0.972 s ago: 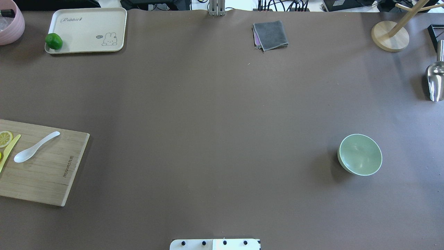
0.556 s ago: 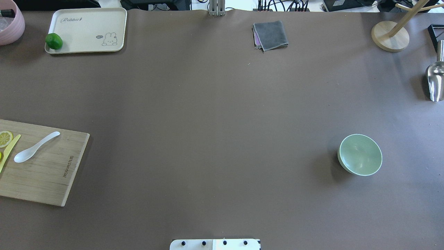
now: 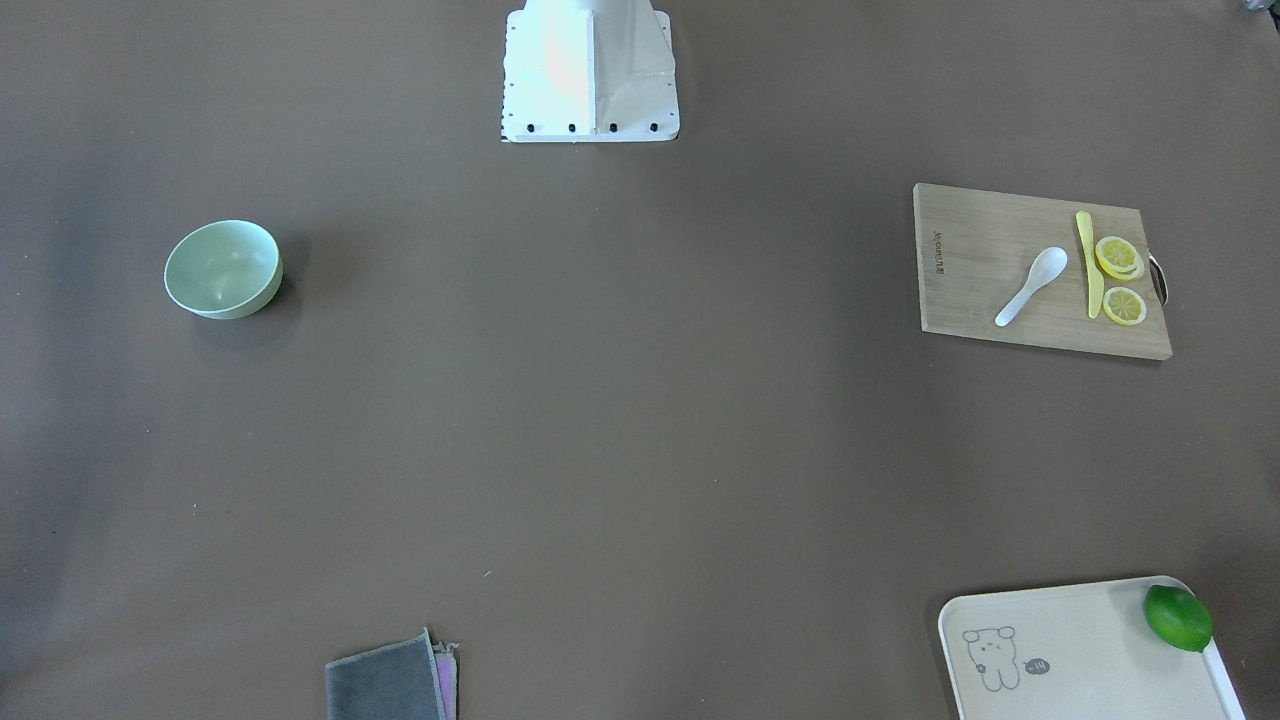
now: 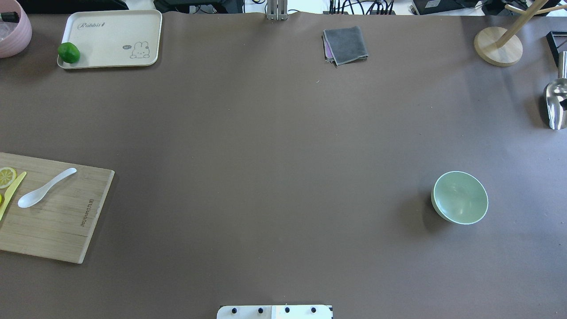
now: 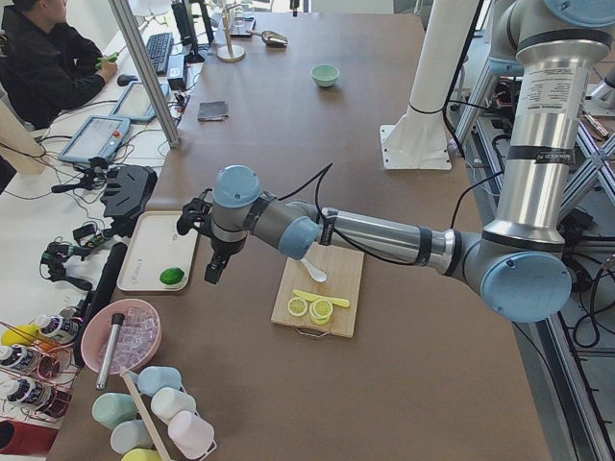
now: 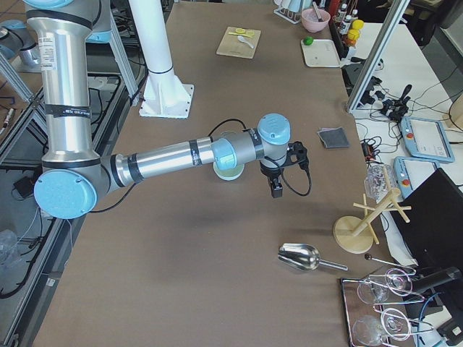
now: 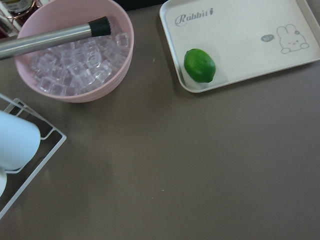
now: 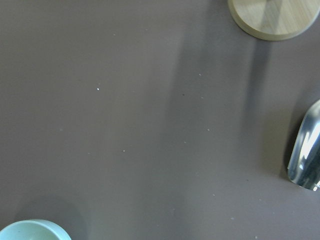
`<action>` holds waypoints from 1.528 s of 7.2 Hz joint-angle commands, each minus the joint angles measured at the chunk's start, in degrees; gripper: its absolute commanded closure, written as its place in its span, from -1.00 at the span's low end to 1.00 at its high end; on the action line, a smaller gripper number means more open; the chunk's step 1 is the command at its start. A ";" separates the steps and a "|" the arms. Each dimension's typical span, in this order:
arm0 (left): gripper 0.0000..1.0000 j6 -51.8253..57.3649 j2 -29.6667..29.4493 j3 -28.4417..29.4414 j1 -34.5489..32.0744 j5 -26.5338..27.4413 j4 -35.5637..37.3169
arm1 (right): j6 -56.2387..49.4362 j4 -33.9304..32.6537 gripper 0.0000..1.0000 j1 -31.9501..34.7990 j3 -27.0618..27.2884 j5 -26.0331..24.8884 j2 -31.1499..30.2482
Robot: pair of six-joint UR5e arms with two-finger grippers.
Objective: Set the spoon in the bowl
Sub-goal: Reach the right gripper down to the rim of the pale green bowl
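The white spoon [image 4: 44,188] lies on a wooden cutting board [image 4: 57,226] at the table's left edge, scoop toward the robot; it also shows in the front view [image 3: 1030,287]. The mint-green bowl [image 4: 460,197] stands empty on the right side, also in the front view [image 3: 222,268] and at the right wrist view's lower left corner [image 8: 32,230]. My left gripper [image 5: 216,269] hangs high beside the board, near the tray. My right gripper [image 6: 276,191] hangs high just beyond the bowl. Both show only in the side views, and both are open.
A yellow knife [image 4: 11,192] and lemon slices [image 3: 1120,270] lie beside the spoon. A cream tray [image 4: 110,40] holds a lime [image 4: 68,52]. A pink bowl of ice [image 7: 75,55], a grey cloth [image 4: 345,44], a metal scoop [image 4: 556,104] and a wooden stand [image 4: 498,46] ring the table.
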 commanded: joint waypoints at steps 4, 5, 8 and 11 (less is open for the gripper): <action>-0.96 -16.06 0.96 3.85 5.33 0.00 -13.16 | 28.72 19.36 -1.00 -13.50 0.31 -0.81 -2.09; -0.96 -15.98 1.05 3.94 5.34 0.00 -13.17 | 33.43 26.90 -0.99 -18.07 0.13 -5.10 -5.15; -0.96 -15.89 1.76 3.59 5.34 -0.09 -13.26 | 46.98 33.57 -1.00 -26.88 0.04 -10.50 -8.78; -0.96 -15.80 1.76 3.41 5.34 -0.18 -13.26 | 47.37 33.57 -1.00 -32.43 0.04 -13.39 -11.75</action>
